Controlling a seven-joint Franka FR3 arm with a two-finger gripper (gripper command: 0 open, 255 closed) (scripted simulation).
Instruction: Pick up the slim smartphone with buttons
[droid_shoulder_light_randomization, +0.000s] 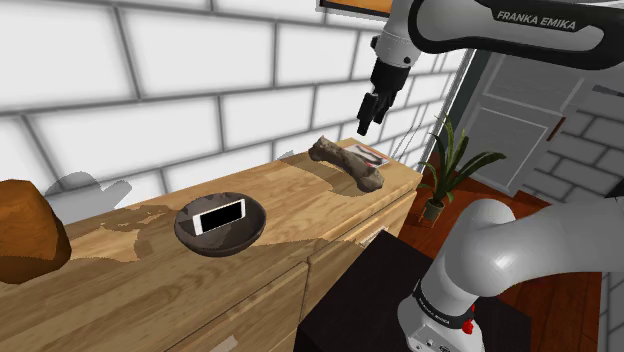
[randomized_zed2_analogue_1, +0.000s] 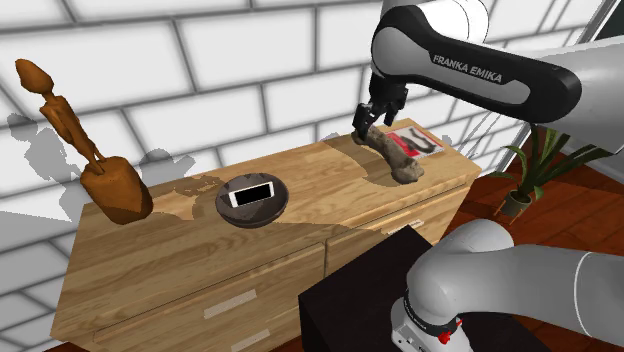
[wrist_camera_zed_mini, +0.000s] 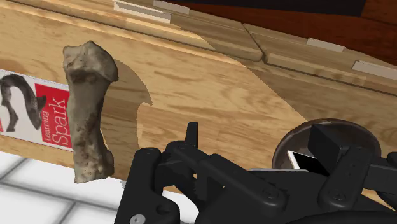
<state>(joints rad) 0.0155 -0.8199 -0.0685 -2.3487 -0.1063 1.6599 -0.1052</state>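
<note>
White brick wall behind, long wooden dresser (droid_shoulder_light_randomization: 300, 200) below. Slim smartphone (droid_shoulder_light_randomization: 220, 216) lies flat in dark bowl (droid_shoulder_light_randomization: 183, 225), centre-left of shoulder view. Gripper (droid_shoulder_light_randomization: 367, 122) hangs high in upper right, above bone (droid_shoulder_light_randomization: 347, 163), well apart from bowl; jaws released, nothing between them. Judgement: task hardly begun; approach, descent, grasp and lift all left. Second exterior view gives whole carved wooden figure (randomized_zed2_analogue_1: 85, 160) at left; wrist view gives red-and-white book (wrist_camera_zed_mini: 54, 121) cover beside bone.

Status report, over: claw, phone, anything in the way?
Claw open, empty, raised near grey-brown bone. Slim white-faced smartphone lies in dark round bowl, untouched. Bowl rim surrounds it.
</note>
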